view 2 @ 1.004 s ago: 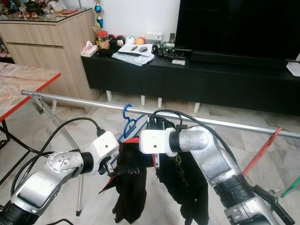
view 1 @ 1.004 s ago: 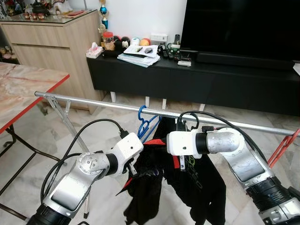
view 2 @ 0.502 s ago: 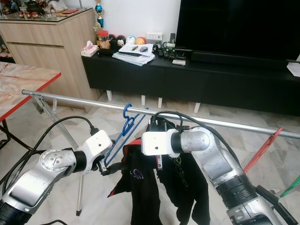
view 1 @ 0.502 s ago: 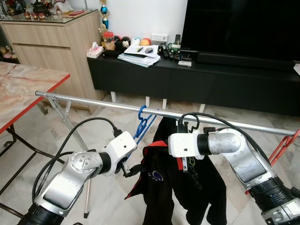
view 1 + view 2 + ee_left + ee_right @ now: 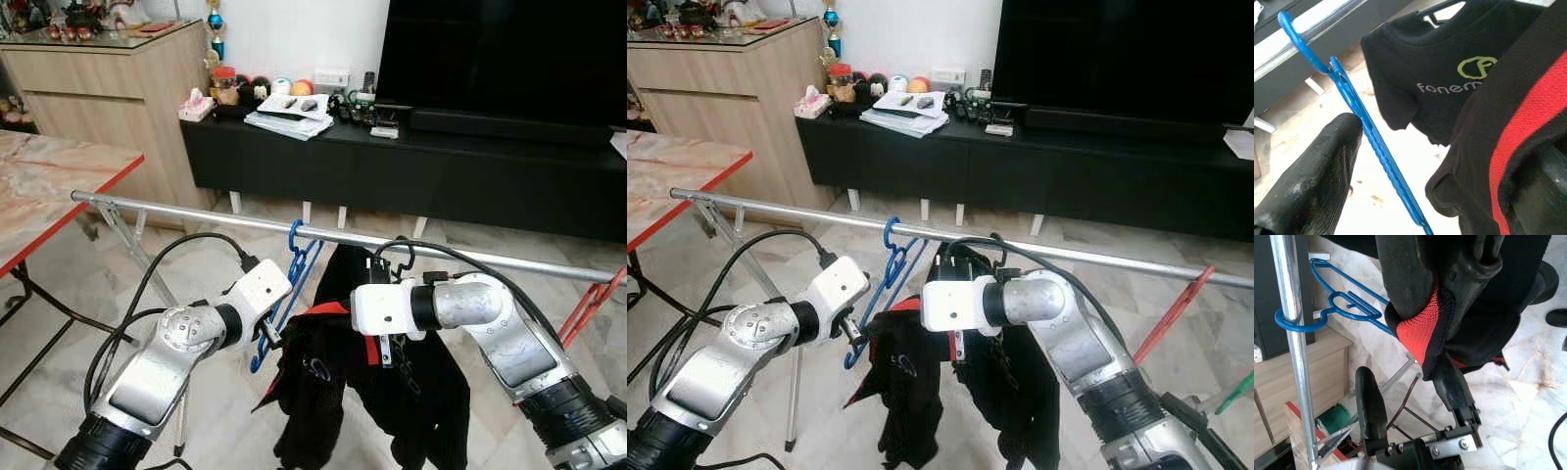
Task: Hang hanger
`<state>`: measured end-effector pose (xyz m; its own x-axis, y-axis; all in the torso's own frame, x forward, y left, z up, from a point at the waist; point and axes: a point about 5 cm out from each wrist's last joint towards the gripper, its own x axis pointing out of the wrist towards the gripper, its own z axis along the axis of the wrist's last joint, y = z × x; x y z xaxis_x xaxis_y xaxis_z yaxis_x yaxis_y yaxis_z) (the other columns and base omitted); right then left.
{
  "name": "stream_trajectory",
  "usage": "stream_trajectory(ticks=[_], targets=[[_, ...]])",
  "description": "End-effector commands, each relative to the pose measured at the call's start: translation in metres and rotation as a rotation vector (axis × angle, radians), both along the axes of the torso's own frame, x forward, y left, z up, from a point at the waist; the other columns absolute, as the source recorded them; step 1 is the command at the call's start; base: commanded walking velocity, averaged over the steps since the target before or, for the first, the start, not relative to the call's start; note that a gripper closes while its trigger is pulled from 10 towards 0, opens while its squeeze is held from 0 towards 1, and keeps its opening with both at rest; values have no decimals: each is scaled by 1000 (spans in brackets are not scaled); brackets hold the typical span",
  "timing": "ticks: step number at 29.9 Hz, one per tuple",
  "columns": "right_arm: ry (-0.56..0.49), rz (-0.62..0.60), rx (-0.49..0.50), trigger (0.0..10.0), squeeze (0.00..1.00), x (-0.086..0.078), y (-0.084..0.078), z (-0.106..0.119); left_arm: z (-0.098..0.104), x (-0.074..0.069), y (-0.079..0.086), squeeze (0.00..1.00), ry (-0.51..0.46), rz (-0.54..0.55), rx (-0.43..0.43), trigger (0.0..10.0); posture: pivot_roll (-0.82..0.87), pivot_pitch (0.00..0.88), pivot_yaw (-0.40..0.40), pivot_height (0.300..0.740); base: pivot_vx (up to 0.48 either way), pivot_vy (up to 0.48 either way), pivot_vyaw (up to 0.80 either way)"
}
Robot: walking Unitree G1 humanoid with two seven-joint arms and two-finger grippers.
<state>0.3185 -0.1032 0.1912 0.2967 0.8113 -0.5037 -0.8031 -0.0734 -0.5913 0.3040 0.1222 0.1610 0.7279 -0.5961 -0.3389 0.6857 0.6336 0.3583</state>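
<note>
Hanging from the rail [image 5: 196, 216], the blue hanger [image 5: 281, 294] sits between the left claw's [image 5: 1415, 176] wide-spread fingers.

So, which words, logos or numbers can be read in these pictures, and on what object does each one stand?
"fonem", cut off behind the red-trimmed garment: grey letters on the chest of the black T-shirt hanging on the metal rail, under a green round logo.
White round logo on the red-trimmed garment: no letters readable.
Papers on the TV cabinet: print too small to read.

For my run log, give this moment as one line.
blue plastic hanger: hooked on silver metal rail | right gripper: holding black-and-red shirt
</note>
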Motion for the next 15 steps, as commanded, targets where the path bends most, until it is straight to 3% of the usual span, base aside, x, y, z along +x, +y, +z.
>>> stream_trajectory(ticks=[1,2,3,15], targets=[[-29,33,21,10000,0,-3,5,10,7,4,1,0,-36,1,7,10000,49,1,-17,740,0,0,0],[-29,34,21,10000,0,-3,5,10,6,3,1,0,-33,-6,12,5843,49,2,-17,740,0,0,0],[-30,36,23,10000,0,-4,6,11,6,2,0,0,-29,-18,14,0,50,3,-17,740,0,0,0],[-39,42,41,10000,0,-3,9,14,5,-2,-4,0,-12,-61,2,0,51,5,-17,740,0,0,0]])
